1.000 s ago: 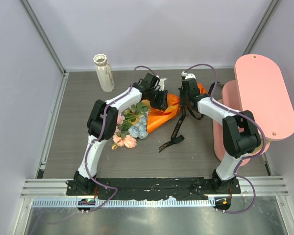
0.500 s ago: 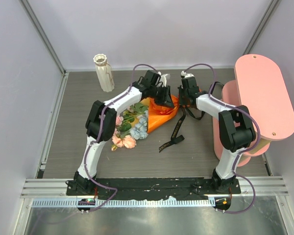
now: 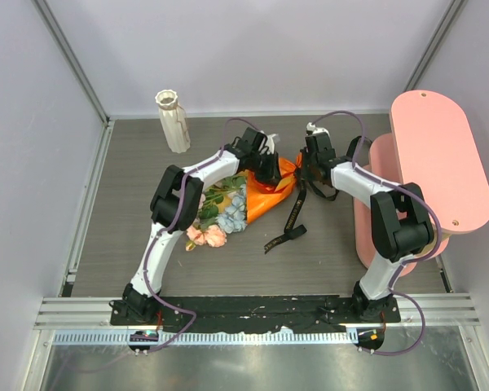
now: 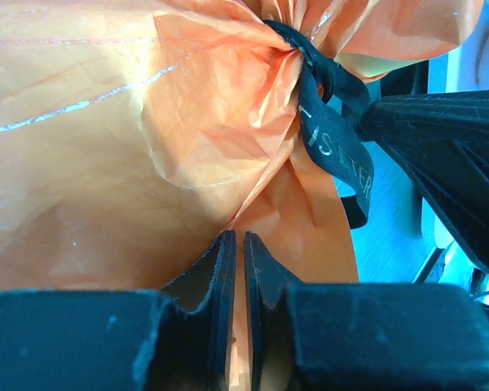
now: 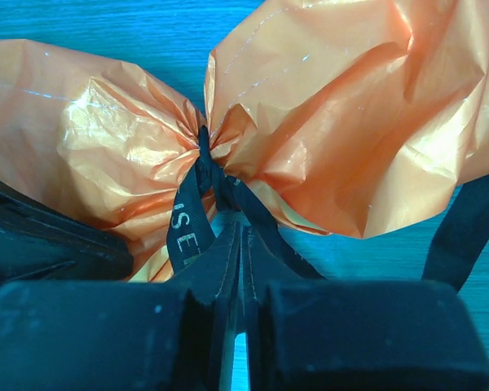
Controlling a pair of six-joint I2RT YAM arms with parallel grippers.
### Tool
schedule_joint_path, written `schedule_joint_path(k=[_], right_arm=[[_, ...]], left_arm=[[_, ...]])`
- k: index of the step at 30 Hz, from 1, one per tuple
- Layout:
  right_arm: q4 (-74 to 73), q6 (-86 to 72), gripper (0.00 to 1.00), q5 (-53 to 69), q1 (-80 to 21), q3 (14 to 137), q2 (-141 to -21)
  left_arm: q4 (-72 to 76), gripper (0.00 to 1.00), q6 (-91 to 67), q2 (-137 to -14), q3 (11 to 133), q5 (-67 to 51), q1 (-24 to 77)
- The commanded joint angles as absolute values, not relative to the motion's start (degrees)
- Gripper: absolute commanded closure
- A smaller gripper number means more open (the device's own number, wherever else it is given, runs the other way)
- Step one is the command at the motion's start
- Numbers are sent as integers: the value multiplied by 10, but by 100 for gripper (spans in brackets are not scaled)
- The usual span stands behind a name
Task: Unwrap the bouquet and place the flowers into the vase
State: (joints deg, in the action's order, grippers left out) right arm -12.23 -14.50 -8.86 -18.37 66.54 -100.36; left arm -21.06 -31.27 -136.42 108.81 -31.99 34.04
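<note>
The bouquet (image 3: 265,194) lies on the table, its orange paper cone (image 4: 106,163) tied at the neck with a black ribbon (image 4: 334,138). The flowers (image 3: 220,216) spill out of the cone toward the left arm. My left gripper (image 3: 273,173) (image 4: 236,240) is shut on a fold of the orange paper just below the knot. My right gripper (image 3: 307,173) (image 5: 240,228) faces it from the other side, its tips at the ribbon knot (image 5: 208,167), jaws shut to a hairline slit with nothing between them. The cream ribbed vase (image 3: 173,120) stands upright at the back left.
A pink oval shelf stand (image 3: 432,163) rises at the right, close behind the right arm. The ribbon's loose tails (image 3: 292,220) trail across the table toward the front. Metal frame posts and pale walls close in the back and sides.
My left gripper has closed onto the orange paper beside the knot. The right gripper has eased a hair apart at the ribbon and shifted slightly. The bouquet stays in place.
</note>
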Motion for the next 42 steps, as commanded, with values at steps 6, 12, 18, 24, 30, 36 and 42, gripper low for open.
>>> schedule_joint_path(k=[6, 12, 18, 24, 30, 36, 42], right_arm=[[-76, -127, 93, -58, -199, 675, -1027], [-20, -170, 88, -8, -204, 654, -995], [-57, -148, 88, -114, -200, 678, -1020], [-41, -136, 88, -141, -200, 662, -1017], [-28, -121, 80, -113, -200, 666, -1030], [-5, -123, 75, -95, -200, 664, -1039], [14, -121, 75, -91, -199, 677, -1059]], left_arm=[[-195, 87, -311, -1346, 1080, -313, 337], [-197, 87, -310, -1346, 1081, -313, 337], [-200, 87, -307, -1345, 1076, -316, 337], [-207, 87, -303, -1346, 1083, -314, 337], [-210, 87, -304, -1351, 1086, -315, 337], [-211, 87, -303, -1353, 1089, -315, 337], [-216, 87, -301, -1353, 1090, -312, 337]])
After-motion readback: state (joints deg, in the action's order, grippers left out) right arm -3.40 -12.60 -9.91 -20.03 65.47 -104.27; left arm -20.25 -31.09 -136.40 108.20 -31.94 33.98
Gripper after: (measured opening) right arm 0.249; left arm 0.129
